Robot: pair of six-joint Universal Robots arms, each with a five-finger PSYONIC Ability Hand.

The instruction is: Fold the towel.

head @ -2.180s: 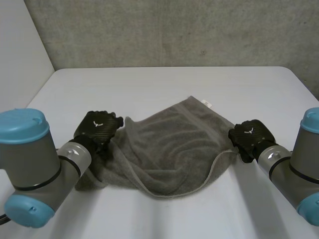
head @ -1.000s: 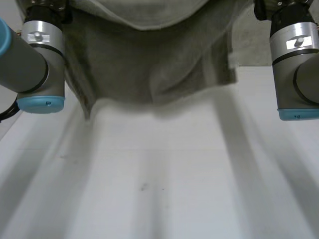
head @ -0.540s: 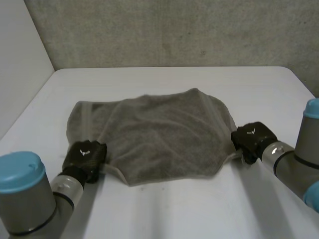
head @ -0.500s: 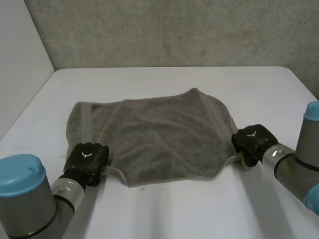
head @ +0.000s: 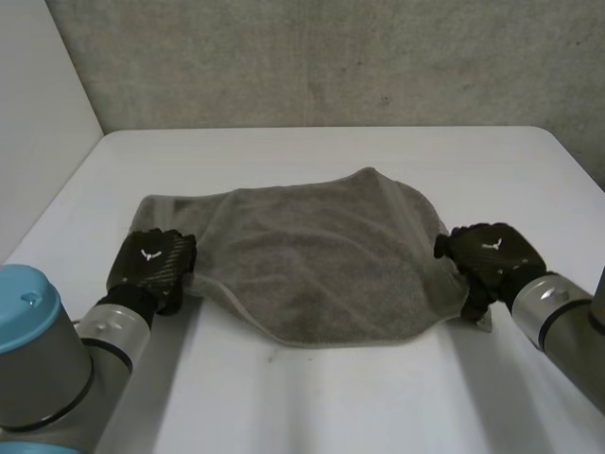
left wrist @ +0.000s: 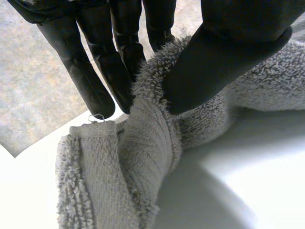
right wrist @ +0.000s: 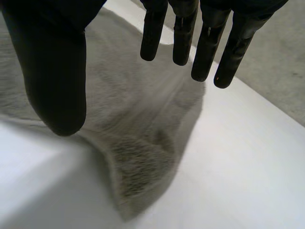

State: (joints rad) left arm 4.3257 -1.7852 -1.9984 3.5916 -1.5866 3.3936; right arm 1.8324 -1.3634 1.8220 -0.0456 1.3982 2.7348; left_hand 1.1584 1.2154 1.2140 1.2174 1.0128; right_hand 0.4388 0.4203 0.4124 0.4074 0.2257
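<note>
A grey towel (head: 312, 255) lies spread on the white table (head: 302, 397), its near edge sagging toward me. My left hand (head: 149, 268) sits at the towel's near left corner; in the left wrist view its thumb (left wrist: 228, 52) and fingers (left wrist: 119, 71) pinch a bunched fold of the towel (left wrist: 147, 148). My right hand (head: 490, 260) is at the near right corner. In the right wrist view its fingers (right wrist: 190, 38) and thumb (right wrist: 52, 71) are spread apart above the towel corner (right wrist: 143, 167), which lies loose on the table.
A concrete wall (head: 331, 57) runs along the table's far edge. A pale wall (head: 38, 123) stands on the left. Bare tabletop lies in front of the towel and beyond it.
The towel was lifted, swung and laid out flat. Since half a second ago my right hand has let go of its corner; the left hand moved slightly away from me, still pinching.
</note>
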